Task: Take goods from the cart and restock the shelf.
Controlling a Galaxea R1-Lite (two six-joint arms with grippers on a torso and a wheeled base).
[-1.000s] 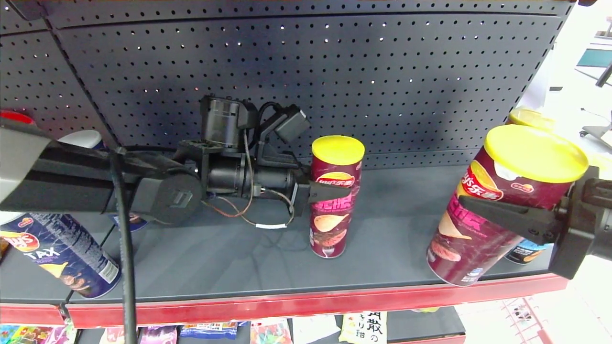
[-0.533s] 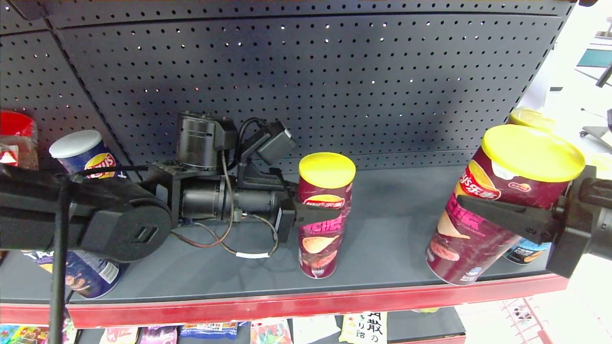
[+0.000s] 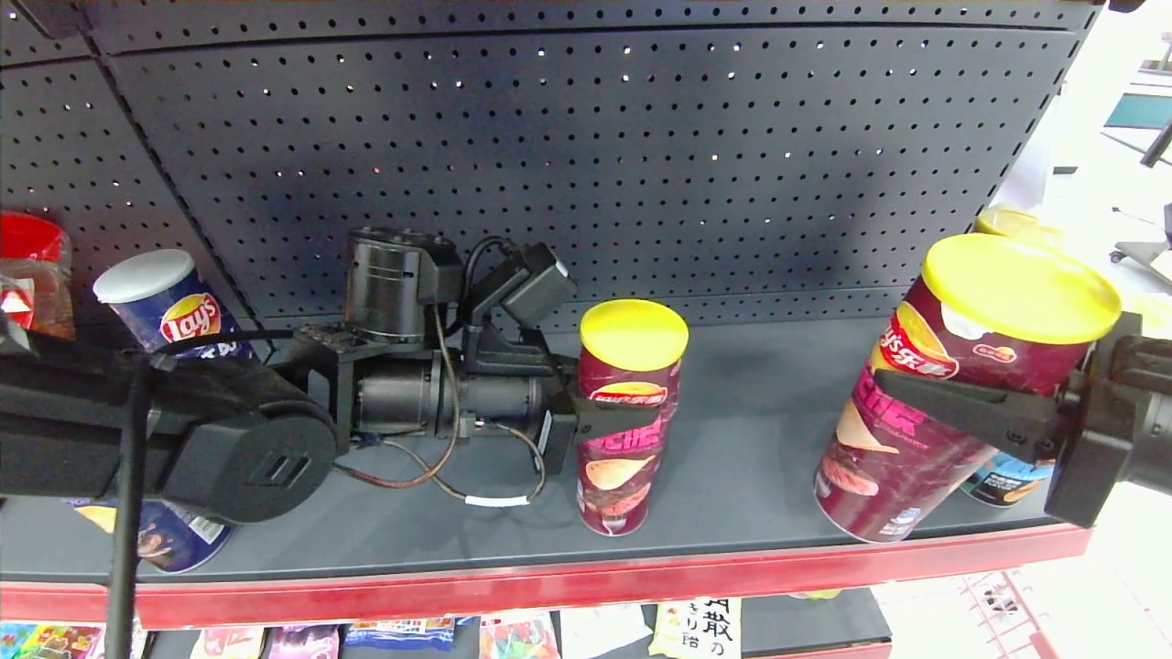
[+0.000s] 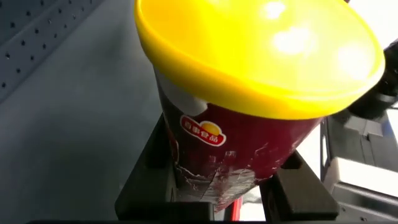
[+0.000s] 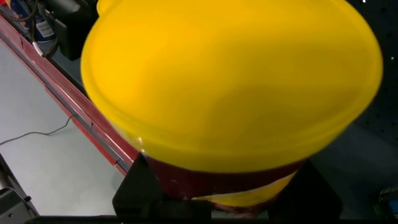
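My left gripper [image 3: 630, 407] is shut on a maroon chip can with a yellow lid [image 3: 623, 458], which stands upright near the front of the grey shelf [image 3: 751, 439]. The left wrist view looks down on that can [image 4: 249, 56] between the left gripper [image 4: 224, 190] fingers. At the shelf's right end my right gripper [image 3: 920, 389] is shut on a second maroon yellow-lidded can [image 3: 906, 458], tilted, its base by the red front lip [image 3: 549, 581]. In the right wrist view this can's lid [image 5: 230, 81] sits above the right gripper [image 5: 227, 199].
A blue chip can with a white lid [image 3: 169, 307] stands at the back left, and another blue can [image 3: 160, 540] stands at the front left. A red-lidded container [image 3: 27, 243] is far left. A blue can [image 3: 1007, 480] and a yellow-lidded one [image 3: 1007, 220] sit behind the right can. The pegboard [image 3: 595, 165] closes the back.
My left arm has carried its can toward the shelf front and slightly left. The right can has hardly moved.
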